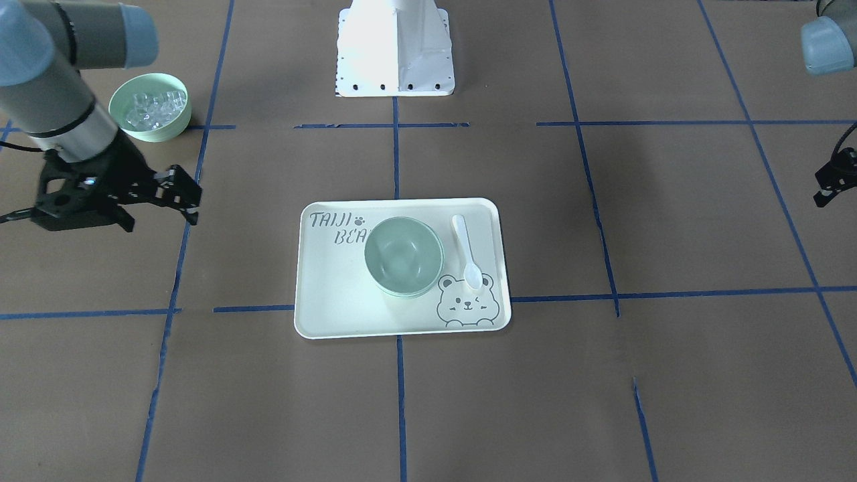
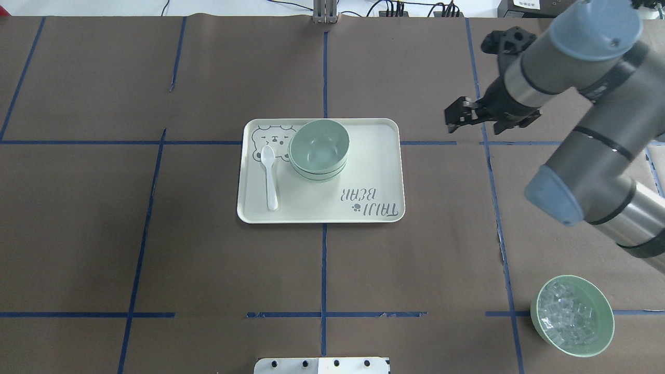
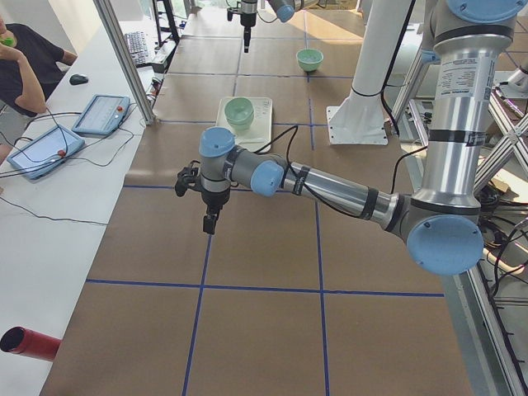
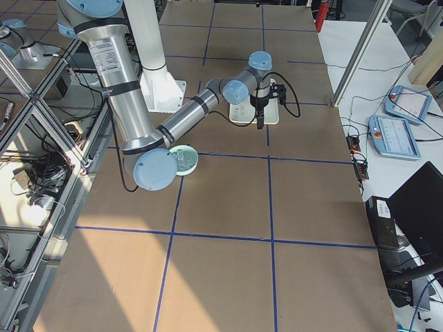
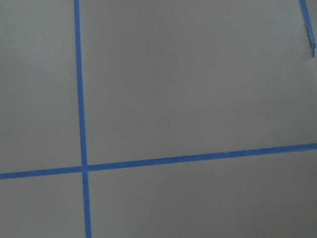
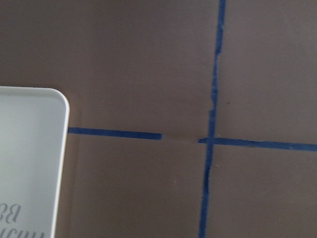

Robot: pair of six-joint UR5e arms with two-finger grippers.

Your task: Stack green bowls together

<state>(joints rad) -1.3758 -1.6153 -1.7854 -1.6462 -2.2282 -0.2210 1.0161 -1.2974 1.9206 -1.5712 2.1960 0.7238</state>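
The green bowls (image 2: 318, 148) sit nested in one stack on the pale bear tray (image 2: 363, 171), toward its far side. The stack also shows in the front view (image 1: 404, 256) and, small, in the left side view (image 3: 239, 110). My right gripper (image 2: 456, 115) hangs above the table to the right of the tray, apart from the stack, open and empty; it also shows in the front view (image 1: 184, 195). My left gripper (image 3: 210, 223) hangs over bare table far to the left. It is cut off at the front view's edge (image 1: 828, 184), so I cannot tell whether it is open or closed, but the left side view shows it empty.
A white spoon (image 2: 269, 176) lies on the tray left of the stack. A separate green bowl of clear cubes (image 2: 571, 314) stands at the near right, under my right arm. The robot's white base (image 1: 395, 50) is at the near edge.
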